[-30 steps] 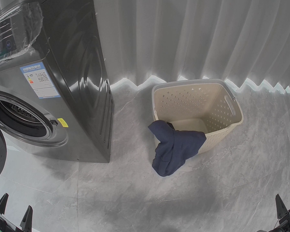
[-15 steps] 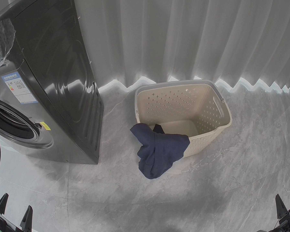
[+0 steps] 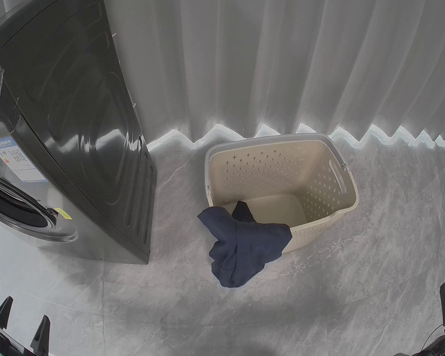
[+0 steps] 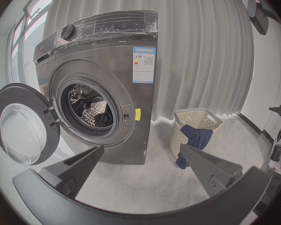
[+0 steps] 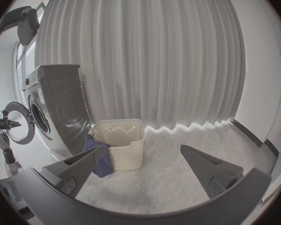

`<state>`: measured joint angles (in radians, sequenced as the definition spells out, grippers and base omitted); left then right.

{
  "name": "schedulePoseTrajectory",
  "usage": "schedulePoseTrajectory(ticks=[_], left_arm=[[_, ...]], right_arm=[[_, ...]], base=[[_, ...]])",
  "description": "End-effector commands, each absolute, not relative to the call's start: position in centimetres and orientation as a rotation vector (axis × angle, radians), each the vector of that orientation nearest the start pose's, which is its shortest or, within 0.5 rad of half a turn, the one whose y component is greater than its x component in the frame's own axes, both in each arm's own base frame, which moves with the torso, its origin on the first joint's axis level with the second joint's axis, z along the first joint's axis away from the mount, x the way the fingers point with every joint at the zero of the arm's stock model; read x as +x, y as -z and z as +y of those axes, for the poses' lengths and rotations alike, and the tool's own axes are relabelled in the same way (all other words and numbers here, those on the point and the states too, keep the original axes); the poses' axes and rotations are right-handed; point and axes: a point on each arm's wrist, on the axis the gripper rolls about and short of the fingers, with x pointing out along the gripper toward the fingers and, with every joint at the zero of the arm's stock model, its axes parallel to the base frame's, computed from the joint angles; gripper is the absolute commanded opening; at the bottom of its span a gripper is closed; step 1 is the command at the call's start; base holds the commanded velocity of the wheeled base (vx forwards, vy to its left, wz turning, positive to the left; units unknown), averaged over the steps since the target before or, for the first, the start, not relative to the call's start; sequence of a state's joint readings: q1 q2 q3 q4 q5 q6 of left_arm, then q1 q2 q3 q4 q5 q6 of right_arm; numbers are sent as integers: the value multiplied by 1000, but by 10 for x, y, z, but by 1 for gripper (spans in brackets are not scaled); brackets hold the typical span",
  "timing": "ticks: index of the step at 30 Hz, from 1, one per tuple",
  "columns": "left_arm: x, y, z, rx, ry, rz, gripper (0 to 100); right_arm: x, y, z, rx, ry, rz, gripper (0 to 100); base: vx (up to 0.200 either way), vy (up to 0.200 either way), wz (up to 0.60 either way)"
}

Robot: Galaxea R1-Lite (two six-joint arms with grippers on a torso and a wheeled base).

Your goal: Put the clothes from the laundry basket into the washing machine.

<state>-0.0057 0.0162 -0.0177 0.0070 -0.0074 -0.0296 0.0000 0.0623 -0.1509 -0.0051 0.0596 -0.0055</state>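
Dark grey, wedge-shaped fingers [image 4: 81, 166] of the left gripper [image 4: 141, 147] stand wide apart, and nothing is between them. This gripper hangs low above the floor [image 3: 331, 297], in the lower left corner of the head view. The right gripper [image 5: 142, 147] is the same: its fingers [image 5: 209, 169] are spread wide and hold nothing. It sits in the lower right corner of the head view, well apart from the left one.

Further out, near the middle of the head view, the cream laundry basket [image 3: 282, 142] stands upright on the pale marble-like floor. A dark blue garment [image 3: 242, 248] hangs over its near rim at the left corner. One small part lies inside the basket and the bigger part falls down the outside wall toward the floor. I cannot tell if it touches the floor.

On the left side of the head view is the grey washing machine [image 3: 74, 124], just beside the basket but not touching it. Its round door [image 4: 22, 122] is swung fully open. In the drum [image 4: 90, 110] some dark cloth [image 4: 103, 119] is lying already. Behind all this a white curtain [image 3: 282, 50] covers the upper part of the frame.
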Motion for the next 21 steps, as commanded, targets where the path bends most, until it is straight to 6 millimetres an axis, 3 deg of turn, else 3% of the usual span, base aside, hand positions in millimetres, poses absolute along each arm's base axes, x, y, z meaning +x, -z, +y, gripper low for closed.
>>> schedulePoseTrajectory(ticks=[1, 2, 4, 9, 11, 12, 19, 21], left_arm=[[-23, -75, 0, -37, 12, 6, 100], [-23, -75, 0, -38, 12, 6, 100], [-23, -75, 0, -40, 11, 8, 100], [-23, -75, 0, -38, 11, 6, 100], [-23, -75, 0, -38, 11, 6, 100], [-23, -75, 0, -38, 11, 6, 100], [-23, -75, 0, -34, 11, 6, 100], [-23, -75, 0, -34, 11, 6, 100]], right_arm=[[22, -115, 4, 43, -181, 317, 100], [25, -116, 5, 55, -192, 328, 100], [54, -122, 10, 181, -259, 382, 100], [99, -128, 26, 188, -356, 396, 100], [101, -127, 27, 188, -356, 398, 100], [123, -121, 38, 168, -375, 420, 100], [152, -109, 73, 132, -406, 424, 100], [159, -106, 81, 128, -422, 423, 100]], base=[[0, 0, 0], [0, 0, 0], [0, 0, 0], [0, 0, 0], [0, 0, 0], [0, 0, 0], [0, 0, 0], [-200, 0, 0]])
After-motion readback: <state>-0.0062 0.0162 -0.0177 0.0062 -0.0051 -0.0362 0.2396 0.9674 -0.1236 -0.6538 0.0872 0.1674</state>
